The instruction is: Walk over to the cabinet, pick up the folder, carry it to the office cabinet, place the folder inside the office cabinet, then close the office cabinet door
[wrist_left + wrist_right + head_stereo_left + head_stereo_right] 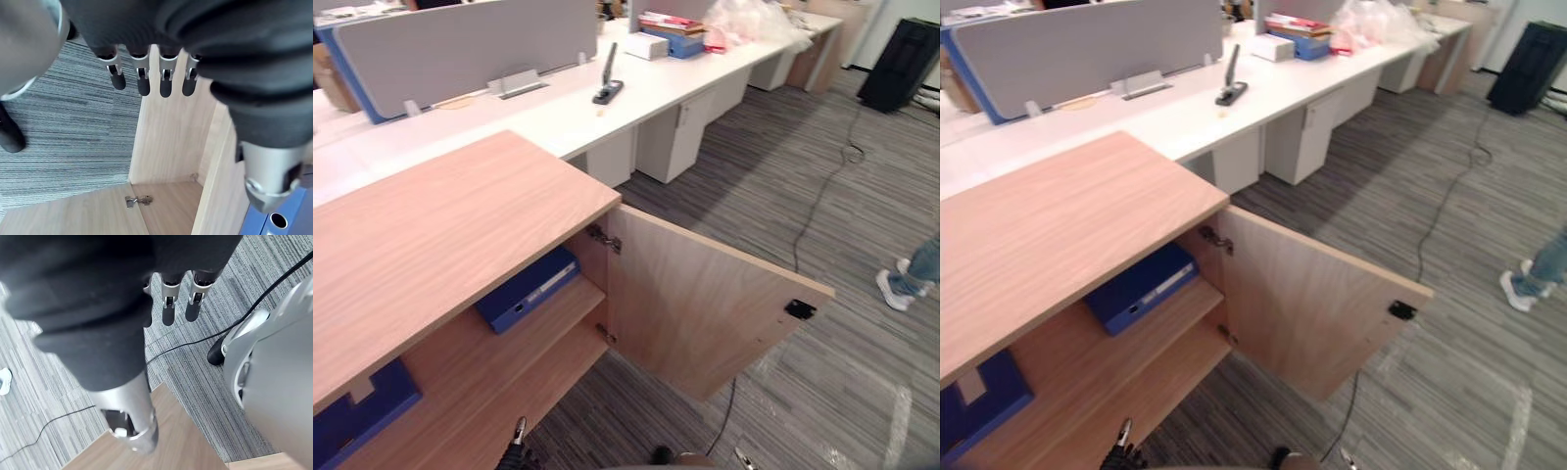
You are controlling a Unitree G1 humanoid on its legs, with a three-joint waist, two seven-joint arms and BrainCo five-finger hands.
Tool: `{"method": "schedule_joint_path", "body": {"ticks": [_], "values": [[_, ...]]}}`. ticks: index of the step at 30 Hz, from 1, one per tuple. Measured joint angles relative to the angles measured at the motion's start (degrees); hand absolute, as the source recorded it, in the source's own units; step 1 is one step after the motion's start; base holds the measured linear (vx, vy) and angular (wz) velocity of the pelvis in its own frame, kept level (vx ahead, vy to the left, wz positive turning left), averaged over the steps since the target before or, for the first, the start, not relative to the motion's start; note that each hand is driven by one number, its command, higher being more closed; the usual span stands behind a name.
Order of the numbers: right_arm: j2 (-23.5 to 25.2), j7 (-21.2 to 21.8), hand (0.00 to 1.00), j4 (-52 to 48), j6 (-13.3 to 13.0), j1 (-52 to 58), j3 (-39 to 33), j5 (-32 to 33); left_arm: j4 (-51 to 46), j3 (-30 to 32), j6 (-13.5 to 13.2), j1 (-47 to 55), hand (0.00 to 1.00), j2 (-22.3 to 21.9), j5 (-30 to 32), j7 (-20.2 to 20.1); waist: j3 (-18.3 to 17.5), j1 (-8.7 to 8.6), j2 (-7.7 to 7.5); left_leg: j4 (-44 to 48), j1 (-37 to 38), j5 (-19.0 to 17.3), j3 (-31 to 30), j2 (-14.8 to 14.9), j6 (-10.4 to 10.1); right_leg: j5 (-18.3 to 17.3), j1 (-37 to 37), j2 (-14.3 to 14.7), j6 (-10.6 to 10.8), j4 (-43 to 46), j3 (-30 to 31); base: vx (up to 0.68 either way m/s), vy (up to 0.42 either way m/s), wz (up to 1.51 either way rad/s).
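2 blue folders (pixel 529 289) lay on a shelf, half hidden under the office cabinet (pixel 440 225) top, its door (pixel 705 304) open. The left hand (pixel 141 78) and right hand (pixel 168 308) hung slack-fingered, empty.

The office cabinet (pixel 440 235) is light wood-grain with a broad flat top, filling the head views from 7 to 10 o'clock. Its door (pixel 705 304) stands wide open, swung out towards 4 o'clock over the carpet. The door hangs on two metal hinges (pixel 604 238) and carries a small black catch (pixel 800 309) near its free edge. Inside, one blue folder (pixel 529 289) lies flat on the upper shelf (pixel 558 318), at about 8 o'clock. Its white-labelled spine faces outward and its far end sits close to the hinge side.
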Motion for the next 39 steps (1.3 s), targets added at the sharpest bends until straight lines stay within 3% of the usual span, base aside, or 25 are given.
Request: {"method": "schedule_joint_path", "body": {"ticks": [1,3,5,7,9,10,11,12,14,16,17,18,19,20,22,24,27,33,39], "values": [[-0.35,0.02,0.0,0.07,-0.5,-0.33,0.59,-0.03,-0.05,-0.13,-0.2,0.28,0.0,-0.22,0.02,0.18,0.0,0.27,0.56,-0.5,-1.99,-1.63,-6.97,-2.06,-0.31,1.1,-0.1,0.89,0.31,-1.19,1.67,-0.13,0.137,-1.0],[-0.5,0.07,0.0,0.16,-0.8,-0.28,1.18,-0.08,-0.09,0.33,-0.34,0.63,0.0,-0.63,0.19,0.22,-0.33,0.24,1.62,-2.62,-2.66,-3.0,-10.67,-3.41,1.46,2.17,-0.8,1.62,1.33,-1.13,3.75,-0.12,0.145,-0.71],[0.43,0.3,0.0,-0.37,-0.79,0.95,1.79,-0.25,-0.18,2.1,-0.72,0.66,0.0,-0.64,1.58,0.23,-0.53,-0.03,0.75,-3.02,-2.49,-2.88,-7.53,-4.89,2.12,3.2,-2.52,0.65,2.04,0.64,5.66,-0.04,0.152,-0.61],[0.46,0.34,0.0,-2.34,-0.67,1.27,3.03,-0.53,-0.12,2.68,-0.8,0.94,0.0,-0.83,2.58,0.24,-0.16,0.03,1.01,-2.73,-2.49,-2.87,-4.25,-6.21,2.14,3.15,-5.86,-0.1,2.2,4.49,6.84,-0.02,0.187,-0.82],[0.44,0.35,0.0,-5.58,-0.72,1.07,4.52,-1.65,-0.19,3.85,-0.77,1.21,0.0,-1.12,3.03,0.29,0.08,0.26,1.28,-2.01,-3.03,-2.86,-0.75,-6.53,2.16,4.48,-7.93,-0.45,1.01,5.35,5.54,-0.01,0.15,-0.91],[0.39,0.12,0.0,-8.09,-0.74,0.28,4.51,-2.29,-1.14,5.6,-0.77,1.09,0.0,-1.85,4.7,0.4,0.37,0.39,2.47,-1.33,-3.58,-2.89,2.51,-5.48,2.39,0.61,-9.82,-2.14,-2.55,11.48,-0.81,0.01,0.064,-0.55],[0.34,0.05,0.0,-9.09,-0.75,-0.09,4.49,-2.29,-1.74,5.93,-0.83,1.07,0.0,-2.11,4.84,0.41,0.48,0.4,2.68,-1.35,-3.44,-2.9,3.43,-5.2,2.41,-1.52,-10.32,-4.16,-2.77,16.13,-4.82,0.04,0.084,-0.43],[0.25,-0.04,0.0,-10.01,-0.86,-1.13,4.6,-2.29,-2.6,6.43,-0.83,1.46,0.0,-2.34,5.09,0.46,0.2,0.63,2.83,-0.51,-3.12,-2.92,4.71,-4.88,2.41,-4.09,-10.13,-8.3,-4.42,22.76,-10.47,0.07,0.062,-0.21],[-0.02,0.13,0.0,-12.03,-0.96,-3.36,6.97,-2.34,-2.62,6.97,-0.8,3.16,0.0,-2.57,5.39,0.53,-1.23,1.75,2.26,3.01,-2.97,-2.95,7.93,-4.71,2.39,-5.64,-9.04,-12.43,-6.21,25.64,-15.3,0.08,-0.019,-0.7],[-0.75,0.33,0.0,-13.25,-1.06,-5.3,7.12,-2.32,-2.16,7.0,-0.76,4.56,0.0,-3.28,5.36,0.57,-2.07,2.24,2.75,3.99,-2.54,-2.9,8.11,-4.97,2.41,-5.9,-7.46,-11.14,-5.94,22.85,-18.21,0.1,-0.05,-1.03],[-2.32,0.34,0.0,-13.43,-1.37,-7.81,9.54,-2.33,-0.4,6.67,-0.5,4.77,0.0,-2.97,5.31,0.51,-3.73,3.69,2.45,7.95,-6.23,-1.09,7.61,-5.63,3.39,-4.91,-6.47,-8.7,-2.56,14.36,-13.75,0.08,-0.034,-1.14],[-2.99,0.32,0.0,-13.36,-1.52,-8.66,11.0,-2.32,-0.4,6.52,-0.71,4.74,0.0,-2.42,5.04,0.5,-4.14,4.21,1.5,7.53,-7.75,-2.0,7.01,-6.24,3.87,-3.93,-6.3,-8.43,0.32,10.28,-11.8,0.04,-0.042,-1.15],[-4.25,0.38,0.0,-12.96,-1.56,-10.28,13.05,-2.38,-0.08,6.55,-0.82,4.44,0.0,-2.15,4.54,0.52,-4.18,4.57,1.59,0.43,-7.89,-2.23,5.84,-6.66,4.25,-0.75,-5.97,-7.1,0.56,5.58,-10.58,-0.05,-0.085,-0.79],[-5.96,0.55,0.0,-12.96,-1.56,-12.04,15.49,-2.61,-0.04,6.65,-1.02,4.28,0.0,-1.93,3.9,0.8,-4.47,4.56,2.11,-8.81,-7.94,5.79,5.7,-5.14,3.15,2.65,-5.29,-4.81,0.62,-0.1,-10.06,-0.09,-0.085,-0.94],[-6.98,0.7,0.0,-14.42,-1.46,-13.46,18.34,-3.69,-0.06,6.55,-1.44,4.13,0.0,-1.49,1.21,1.82,-4.38,4.76,1.91,-10.21,-7.73,5.89,5.08,-4.35,2.26,5.1,-4.4,-3.21,0.6,-4.78,-8.87,-0.07,-0.05,-0.44],[-7.1,1.13,0.0,-17.31,-1.45,-13.47,19.92,-4.75,-0.15,6.39,-1.74,4.11,0.0,-1.12,-2.69,2.63,-3.91,4.56,0.39,-10.86,-6.72,6.12,4.64,-4.17,1.88,6.04,-1.97,-2.59,0.49,-8.23,-9.46,-0.05,-0.038,0.17],[-7.89,1.68,0.0,-21.47,-1.56,-15.4,21.32,-7.28,-0.23,6.53,-1.8,4.53,0.0,-1.01,-3.01,2.93,-4.32,4.99,-0.68,-12.16,-6.31,6.11,3.58,-3.77,1.62,8.45,0.52,-1.24,0.05,-13.55,-10.65,-0.04,-0.047,0.15],[-12.71,2.4,0.0,-21.45,-1.61,-25.24,25.26,-9.35,-0.86,7.06,-1.82,6.11,0.0,0.33,-3.0,2.81,-3.82,6.49,-0.9,-13.47,-5.37,6.51,2.73,-3.25,0.36,8.7,1.32,-0.59,0.09,-13.58,-10.95,-0.05,-0.014,0.04],[-15.57,2.77,0.0,-18.49,-1.62,-35.22,33.17,-11.1,-1.33,7.28,-1.89,6.44,0.0,1.93,-4.29,2.77,-3.11,6.76,-1.31,-13.87,-4.74,6.59,0.85,-3.27,0.3,8.82,2.36,-0.66,-0.12,-13.58,-12.36,0.01,0.027,0.13]]}}
